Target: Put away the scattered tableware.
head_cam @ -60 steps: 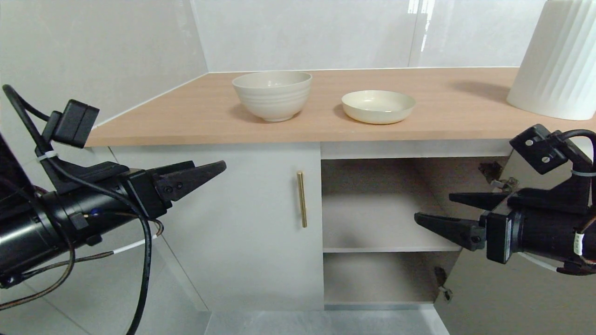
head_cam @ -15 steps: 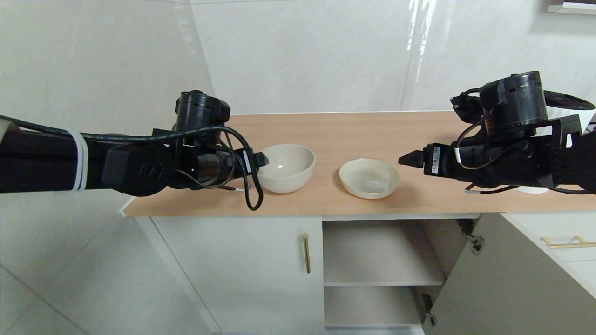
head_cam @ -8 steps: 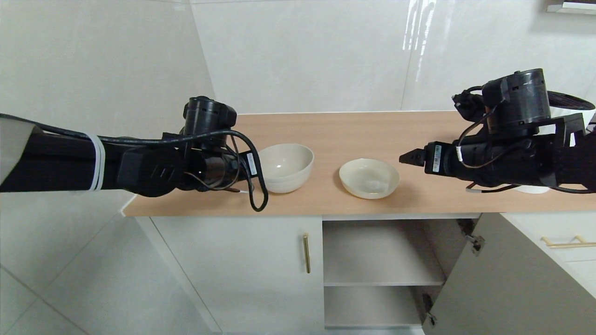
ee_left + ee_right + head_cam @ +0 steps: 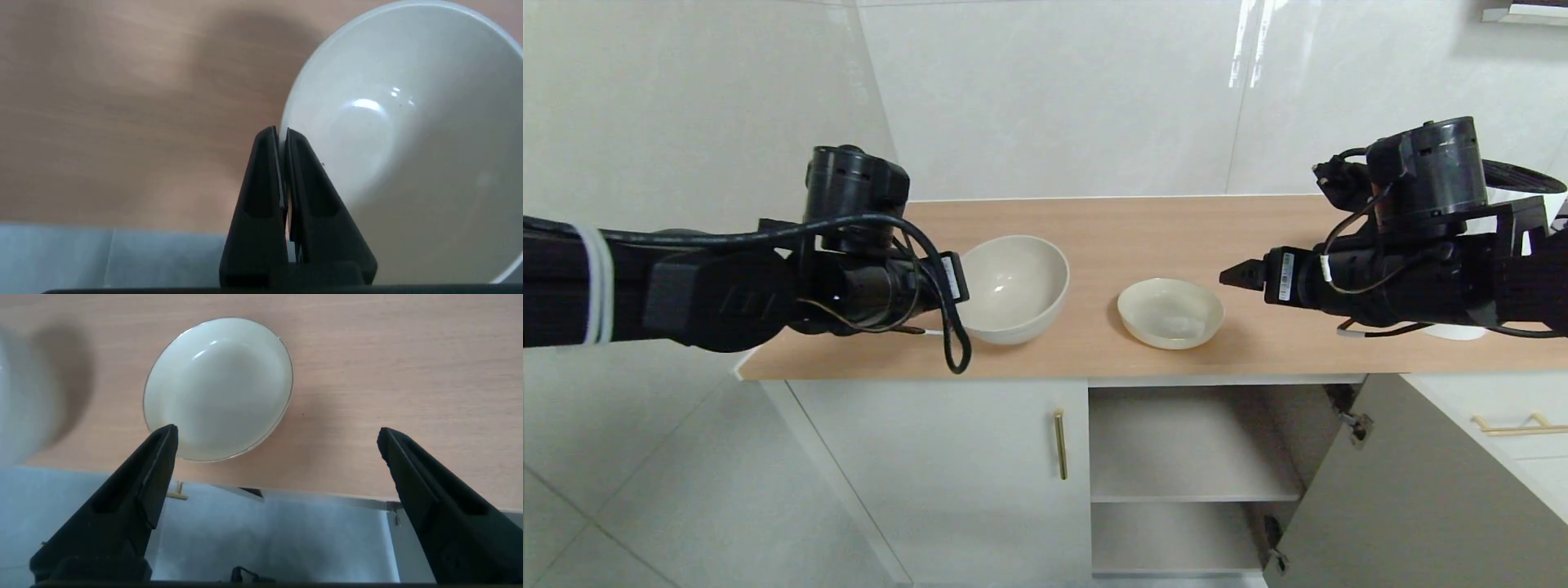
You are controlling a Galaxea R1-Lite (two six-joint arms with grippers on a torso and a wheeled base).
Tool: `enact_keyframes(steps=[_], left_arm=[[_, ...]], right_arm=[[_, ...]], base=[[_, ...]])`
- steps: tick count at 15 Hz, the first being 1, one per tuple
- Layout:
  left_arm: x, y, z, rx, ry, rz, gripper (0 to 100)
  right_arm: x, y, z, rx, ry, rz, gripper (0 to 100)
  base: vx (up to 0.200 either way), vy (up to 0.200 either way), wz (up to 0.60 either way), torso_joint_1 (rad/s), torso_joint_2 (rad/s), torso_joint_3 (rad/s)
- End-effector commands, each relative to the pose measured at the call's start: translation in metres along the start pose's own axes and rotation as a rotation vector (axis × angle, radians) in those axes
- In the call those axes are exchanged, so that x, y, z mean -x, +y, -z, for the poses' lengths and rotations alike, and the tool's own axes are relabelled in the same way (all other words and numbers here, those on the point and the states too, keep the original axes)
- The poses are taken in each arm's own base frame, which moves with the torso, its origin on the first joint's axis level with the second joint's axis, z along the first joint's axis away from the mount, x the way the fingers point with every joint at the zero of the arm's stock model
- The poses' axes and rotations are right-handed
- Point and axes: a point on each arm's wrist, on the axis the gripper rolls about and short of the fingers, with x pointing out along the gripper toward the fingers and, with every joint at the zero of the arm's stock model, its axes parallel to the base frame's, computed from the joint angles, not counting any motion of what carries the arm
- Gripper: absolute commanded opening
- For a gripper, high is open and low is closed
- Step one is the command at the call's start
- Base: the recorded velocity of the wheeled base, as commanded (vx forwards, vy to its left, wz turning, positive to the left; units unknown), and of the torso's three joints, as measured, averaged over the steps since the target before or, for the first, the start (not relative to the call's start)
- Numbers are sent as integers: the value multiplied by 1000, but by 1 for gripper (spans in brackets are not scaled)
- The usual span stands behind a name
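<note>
Over the counter (image 4: pixel 1143 237), left gripper (image 4: pixel 283 135) pinching the bowl (image 4: pixel 1013 286) — now tilted.

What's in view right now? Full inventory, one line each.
deep bowl: 1, off-white, left part of the counter, tilted, rim pinched by the left hand
shallow dish: 1, cream, flat on the counter to the right of the bowl, untouched
counter: 1, light wood, against the white tiled wall
cabinet: 1, pale grey, under the counter; left door shut, right door open
bar handle: 1, brass, upright on the shut door
shelves: 2 levels, pale grey, inside the open compartment
left hand: 1, black, shut on the bowl's rim
right hand: 1, black, open, over the counter right of the dish
</note>
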Motion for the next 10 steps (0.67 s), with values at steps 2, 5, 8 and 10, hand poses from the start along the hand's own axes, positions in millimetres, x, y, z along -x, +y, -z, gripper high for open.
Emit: enact_keyframes(steps=[2,5,8,10], left_arm=[[55,5,-17,20,-74,85,0],[77,9,-18,6,-99,158,0],[80,9,-18,-4,-119,170,0],[80,9,-18,-4,-119,170,0]], right_arm=[[-37,2,13,20,59,83,100],[-69,5,25,12,81,172,100],[-87,6,33,5,100,196,100],[-90,6,34,-7,99,197,100]], base=[[0,0,0,0,0,0],[0,0,0,0,0,0],[0,0,0,0,0,0],[0,0,0,0,0,0]])
